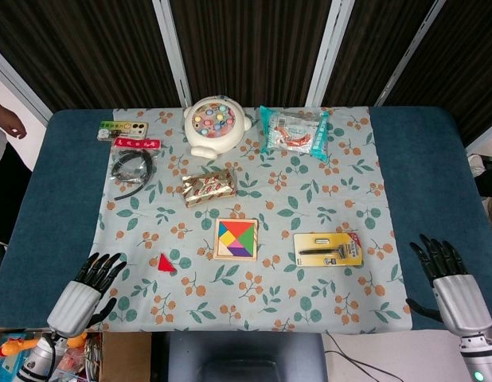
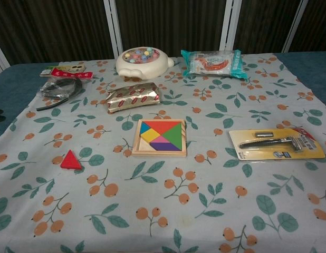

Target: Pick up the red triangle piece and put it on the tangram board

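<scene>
The red triangle piece (image 1: 166,263) (image 2: 71,160) lies flat on the floral cloth, to the left of the tangram board (image 1: 234,258) (image 2: 157,153). The board is a small wooden tray filled with coloured pieces, near the middle of the table. My left hand (image 1: 91,286) rests at the table's front left corner, fingers spread and holding nothing, a short way left of and nearer than the triangle. My right hand (image 1: 449,274) sits at the front right edge, also spread and empty. Only the fingertips of my left hand show in the chest view.
A packaged razor (image 1: 328,249) (image 2: 276,143) lies right of the board. Behind the board sits a gold snack packet (image 1: 208,187); further back are a white fishing toy (image 1: 216,124), a teal snack bag (image 1: 294,131), a black cable (image 1: 133,169) and a red packet (image 1: 134,143).
</scene>
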`<state>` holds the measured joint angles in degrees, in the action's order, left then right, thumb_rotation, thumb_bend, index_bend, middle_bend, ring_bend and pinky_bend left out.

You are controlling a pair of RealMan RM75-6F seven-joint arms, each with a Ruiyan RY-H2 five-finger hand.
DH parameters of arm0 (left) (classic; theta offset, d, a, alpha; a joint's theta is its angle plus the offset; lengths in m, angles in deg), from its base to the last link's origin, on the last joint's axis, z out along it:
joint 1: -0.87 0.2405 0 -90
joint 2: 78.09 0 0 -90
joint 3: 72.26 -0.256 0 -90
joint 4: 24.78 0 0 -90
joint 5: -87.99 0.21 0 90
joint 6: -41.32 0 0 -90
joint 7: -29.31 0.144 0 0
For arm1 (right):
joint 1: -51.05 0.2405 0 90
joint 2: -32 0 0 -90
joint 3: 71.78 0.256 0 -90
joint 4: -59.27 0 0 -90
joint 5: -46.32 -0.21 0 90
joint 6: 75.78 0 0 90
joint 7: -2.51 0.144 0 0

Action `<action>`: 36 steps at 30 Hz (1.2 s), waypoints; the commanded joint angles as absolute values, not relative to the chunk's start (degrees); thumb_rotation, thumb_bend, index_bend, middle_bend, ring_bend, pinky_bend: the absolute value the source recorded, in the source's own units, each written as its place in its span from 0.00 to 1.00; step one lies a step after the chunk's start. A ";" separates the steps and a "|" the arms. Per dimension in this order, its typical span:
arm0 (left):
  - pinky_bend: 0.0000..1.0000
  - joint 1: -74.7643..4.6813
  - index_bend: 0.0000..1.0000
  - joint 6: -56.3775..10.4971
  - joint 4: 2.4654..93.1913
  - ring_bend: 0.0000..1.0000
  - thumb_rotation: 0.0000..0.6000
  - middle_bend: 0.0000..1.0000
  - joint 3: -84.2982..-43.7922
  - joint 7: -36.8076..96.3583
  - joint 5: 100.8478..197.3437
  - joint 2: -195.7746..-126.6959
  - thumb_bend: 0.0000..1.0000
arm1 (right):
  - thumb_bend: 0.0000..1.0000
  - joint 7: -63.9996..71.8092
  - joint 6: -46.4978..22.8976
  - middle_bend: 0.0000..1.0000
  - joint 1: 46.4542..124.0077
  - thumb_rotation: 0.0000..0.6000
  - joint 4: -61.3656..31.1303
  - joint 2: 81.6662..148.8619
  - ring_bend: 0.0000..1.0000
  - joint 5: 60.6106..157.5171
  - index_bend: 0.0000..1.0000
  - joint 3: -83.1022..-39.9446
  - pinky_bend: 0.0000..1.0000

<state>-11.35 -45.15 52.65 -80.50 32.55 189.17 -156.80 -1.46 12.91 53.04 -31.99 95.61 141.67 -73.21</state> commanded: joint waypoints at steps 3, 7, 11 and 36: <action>0.04 -11.90 0.00 -43.63 53.26 0.00 1.00 0.00 -80.82 31.32 189.63 -156.88 0.40 | 0.15 -2.01 12.85 0.00 52.90 1.00 -31.88 95.75 0.00 141.98 0.00 -73.47 0.00; 0.20 -12.95 0.00 -42.62 53.52 0.05 1.00 0.03 -79.79 28.05 189.45 -159.16 0.39 | 0.15 -1.24 12.75 0.00 52.85 1.00 -31.84 95.42 0.00 142.08 0.00 -73.65 0.00; 0.83 -15.21 0.05 -39.93 53.05 0.64 1.00 0.55 -77.28 30.20 188.78 -163.14 0.39 | 0.15 -1.02 12.20 0.00 53.11 1.00 -31.88 95.39 0.00 141.82 0.00 -73.52 0.00; 1.00 -25.12 0.33 -18.70 57.90 1.00 1.00 1.00 -67.55 51.10 166.66 -170.19 0.39 | 0.15 -0.49 10.61 0.00 54.03 1.00 -32.22 95.02 0.00 142.55 0.00 -73.99 0.00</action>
